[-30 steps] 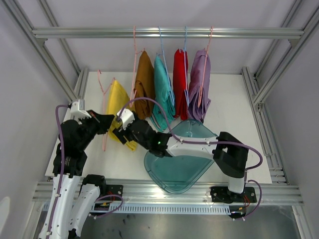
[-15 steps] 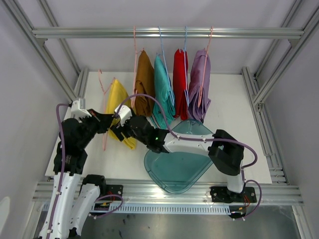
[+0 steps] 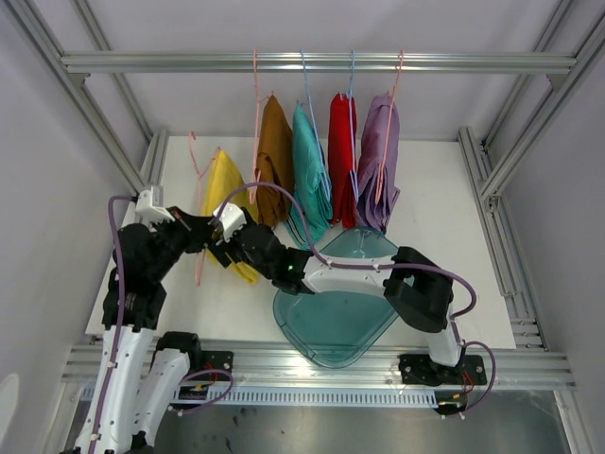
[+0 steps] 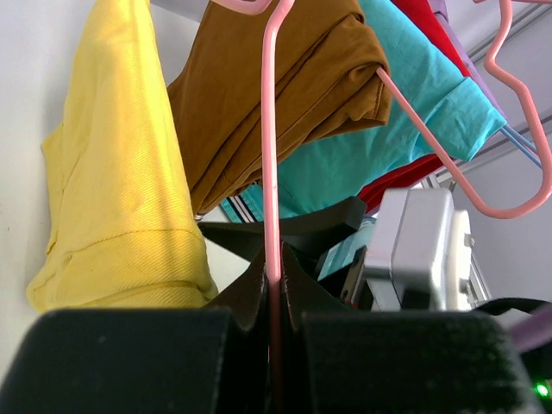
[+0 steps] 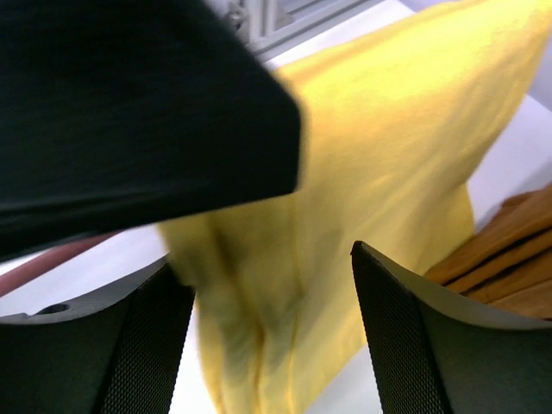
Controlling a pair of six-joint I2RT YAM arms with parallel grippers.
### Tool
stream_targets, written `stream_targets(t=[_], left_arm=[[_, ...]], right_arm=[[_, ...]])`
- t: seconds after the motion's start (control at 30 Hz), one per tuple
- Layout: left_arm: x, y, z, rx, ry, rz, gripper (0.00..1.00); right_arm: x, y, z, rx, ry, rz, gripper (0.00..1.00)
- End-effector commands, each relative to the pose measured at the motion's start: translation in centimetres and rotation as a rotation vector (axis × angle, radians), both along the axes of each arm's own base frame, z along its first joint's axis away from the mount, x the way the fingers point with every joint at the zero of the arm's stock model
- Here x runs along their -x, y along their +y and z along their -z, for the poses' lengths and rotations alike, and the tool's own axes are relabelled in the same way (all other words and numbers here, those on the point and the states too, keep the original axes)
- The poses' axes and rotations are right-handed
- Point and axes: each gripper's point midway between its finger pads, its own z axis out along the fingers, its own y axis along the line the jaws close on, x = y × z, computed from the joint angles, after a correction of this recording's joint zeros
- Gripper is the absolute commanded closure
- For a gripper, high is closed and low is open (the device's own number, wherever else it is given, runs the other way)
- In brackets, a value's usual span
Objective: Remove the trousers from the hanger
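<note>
The left gripper [image 4: 272,278] is closed on the thin wire of a hanger [image 4: 269,147]; its two fingers are pressed together around the wire. This hanger is off the rail [image 3: 189,62] and stands at the left side of the table [image 3: 444,208], and the yellow trousers [image 3: 223,187] are draped on it, with the lower end of the cloth going down toward the table.

The right gripper [image 5: 269,289] is reaching across from the right side, and its jaws are wide apart. In the right wrist view the yellow cloth fills the space between the two fingers (if the pads touch it or not, I cannot tell). In the top view both grippers are just beside each other at the lower part of the yellow trousers.

The other four hang in a row from the rail, close together: the brown pair [image 3: 274,142], the teal pair [image 3: 307,170], the red pair [image 3: 342,156] and the lilac pair [image 3: 378,161]. A teal see-through tray [image 3: 331,331] lies on the near part of the table, under the right arm.
</note>
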Motion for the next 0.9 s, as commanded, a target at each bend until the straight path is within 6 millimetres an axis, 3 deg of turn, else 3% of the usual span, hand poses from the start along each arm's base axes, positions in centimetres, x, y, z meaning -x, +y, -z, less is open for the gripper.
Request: stream_targets(t=[0.0,0.33,0.67,0.8,0.87], left_arm=[[-0.3,-0.5,-2.9,0.007,-0.124,0.035,1.0],[-0.3,-0.8,-2.8,0.018,-0.119,0.054,0.99],[-0.6,-0.7,-2.5,0.028,-0.105,0.049,0.99],[-0.6,-0.7,-2.3,0.03,-0.099,0.05,1.0],[-0.6,-0.7,-2.4,0.031,-0.1,0.053,1.0]], right_arm=[[-2.4,0.0,-3.5,-0.101,-0.071,0.096,0.26],[-4.8,-1.0,-4.5,-0.177,-0.066,0.136,0.3],[-3.4,0.6,-5.6,-0.268,-0.049,0.049,0.4],[-3.2,0.8,-6.3,-0.306,-0.049,0.043,0.65],[-3.1,1.0,-6.4,-0.309,-0.054,0.051,0.67]])
